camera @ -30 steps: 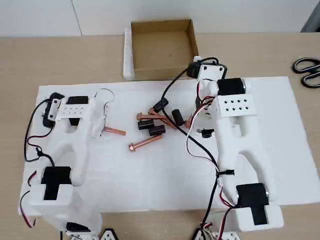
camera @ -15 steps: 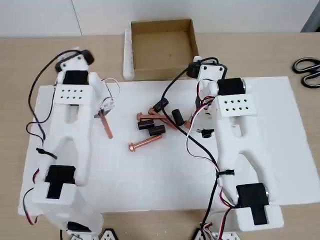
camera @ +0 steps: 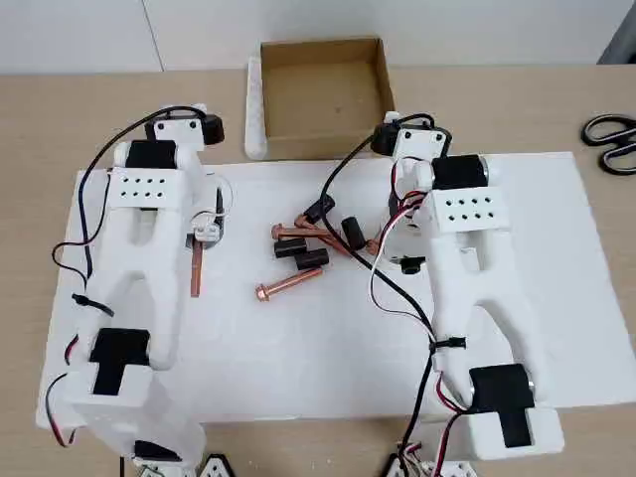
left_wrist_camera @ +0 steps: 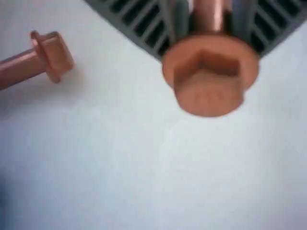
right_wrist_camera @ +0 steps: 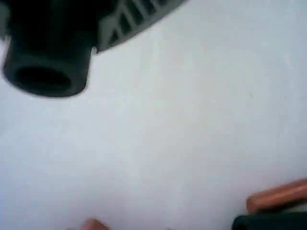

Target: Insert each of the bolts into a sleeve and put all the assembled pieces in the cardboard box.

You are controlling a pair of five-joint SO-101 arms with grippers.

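**A:** Left hand [camera: 207,227] is pinching a bolt [camera: 197,268] by the shaft. The head points back at its own wrist, over the white sheet [camera: 298,348].

**B:** Yep, and the right hand [camera: 399,243] is clamped on a black sleeve [right_wrist_camera: 47,64].

**A:** The loose bolts [camera: 288,286] and spare sleeves [camera: 311,258] sit between the two hands. The cardboard box [camera: 323,99] is out past both, on the worktop [camera: 60,109].

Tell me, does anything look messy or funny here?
Nothing looks broken. Bolts and sleeves lie jumbled in a heap on the sheet, a black cable draped across them. Scissors lie off the sheet, far right.
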